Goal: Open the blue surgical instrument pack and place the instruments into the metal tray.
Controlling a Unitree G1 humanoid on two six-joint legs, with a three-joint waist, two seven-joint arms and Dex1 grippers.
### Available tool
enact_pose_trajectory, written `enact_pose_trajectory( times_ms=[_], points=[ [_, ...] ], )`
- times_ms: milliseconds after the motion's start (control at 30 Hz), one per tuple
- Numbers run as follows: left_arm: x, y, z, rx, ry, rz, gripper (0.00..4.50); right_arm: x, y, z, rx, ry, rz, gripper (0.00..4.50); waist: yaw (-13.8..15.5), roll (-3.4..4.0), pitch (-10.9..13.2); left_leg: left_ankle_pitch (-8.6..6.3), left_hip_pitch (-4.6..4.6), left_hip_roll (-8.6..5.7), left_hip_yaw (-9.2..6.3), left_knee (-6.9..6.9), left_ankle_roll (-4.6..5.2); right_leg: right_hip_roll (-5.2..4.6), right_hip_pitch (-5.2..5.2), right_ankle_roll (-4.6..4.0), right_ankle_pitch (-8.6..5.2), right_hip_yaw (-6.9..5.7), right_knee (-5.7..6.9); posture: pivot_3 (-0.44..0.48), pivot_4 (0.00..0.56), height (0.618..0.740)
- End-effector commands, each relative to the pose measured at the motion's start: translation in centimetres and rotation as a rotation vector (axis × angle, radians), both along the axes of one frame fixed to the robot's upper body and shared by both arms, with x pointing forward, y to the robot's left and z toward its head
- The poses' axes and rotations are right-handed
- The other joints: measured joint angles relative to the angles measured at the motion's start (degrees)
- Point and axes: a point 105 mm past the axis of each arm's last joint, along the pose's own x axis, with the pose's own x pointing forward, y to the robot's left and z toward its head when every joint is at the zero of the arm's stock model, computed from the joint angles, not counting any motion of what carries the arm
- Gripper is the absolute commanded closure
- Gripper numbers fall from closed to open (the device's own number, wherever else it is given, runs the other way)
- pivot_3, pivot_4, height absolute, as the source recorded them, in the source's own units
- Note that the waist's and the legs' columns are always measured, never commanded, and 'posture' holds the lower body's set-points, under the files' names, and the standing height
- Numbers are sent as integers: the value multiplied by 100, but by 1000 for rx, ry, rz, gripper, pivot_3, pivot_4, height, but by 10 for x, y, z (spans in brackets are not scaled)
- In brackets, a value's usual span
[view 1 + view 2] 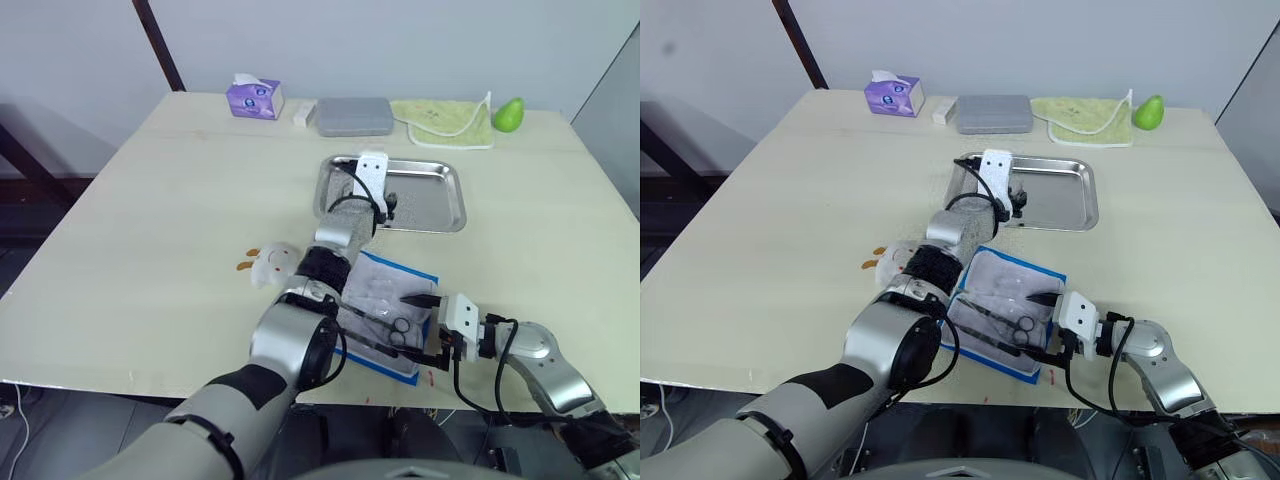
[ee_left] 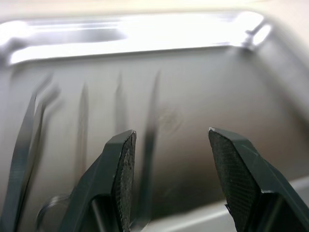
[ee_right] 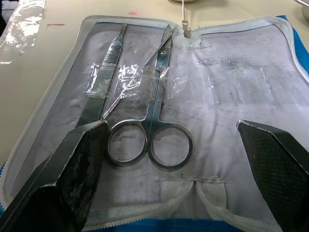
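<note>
Hovering spread-fingered inside the shiny rectangular steel tray (image 1: 440, 205), the left hand (image 2: 171, 179) looks emptied; the right hand (image 3: 174, 179), gaping, lines up on silver ring-handled scissors (image 3: 152, 130) in the unzipped blue pack (image 1: 385, 305).

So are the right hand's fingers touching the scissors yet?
Apart. In the right wrist view the open fingers stand either side of the scissors, with bare pack lining showing between each finger and the ring handles.

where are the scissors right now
The scissors lie in the opened blue pack at the table's near edge, beside a flat tool, between the open right claw's fingers.
</note>
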Motion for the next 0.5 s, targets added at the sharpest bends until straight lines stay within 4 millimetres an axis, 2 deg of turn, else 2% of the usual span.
enact_pose_trajectory(
  times_ms=[33,100,167,267,333,400,467,500],
  points=[
    [-14,-6,32,-107,-125,-142,1984,-23,-24,-64,-190,229,-42,0,-1,4,2,0,0,0,-1,0,0,0,0,0,0,-1,0,0,150,736],
    [-35,-7,50,-197,-233,-310,1984,-23,-24,-64,-186,227,-42,0,-3,10,6,1,2,0,0,1,-1,-1,0,0,0,0,4,0,150,736],
    [-54,0,59,-228,-313,-441,1984,-24,-24,-63,-182,226,-41,0,-5,16,8,2,4,1,1,1,-4,-2,0,-1,0,2,6,0,150,736],
    [-79,18,57,-253,-352,-598,1984,-26,-26,-63,-180,227,-39,0,-5,20,8,14,5,1,3,1,-24,-3,2,-2,0,2,6,0,150,736],
    [-87,25,57,-239,-381,-633,1984,-26,-26,-63,-179,227,-39,0,-6,24,6,13,7,1,3,1,-21,-4,3,-2,0,2,7,0,150,736],
    [-97,41,48,-164,-424,-700,1984,-26,-27,-63,-178,227,-40,0,14,22,6,1,14,0,0,3,-2,-8,10,-2,0,-1,7,0,150,736],
    [-110,53,41,-153,-407,-800,1984,-26,-27,-63,-177,227,-41,0,24,21,8,1,16,0,2,3,-1,-9,10,-2,0,3,6,0,150,736],
    [-120,66,34,-151,-374,-868,1984,-25,-28,-63,-175,226,-43,0,29,14,6,1,15,0,-2,4,0,-11,10,-2,0,-1,6,0,150,736]
  ],
)
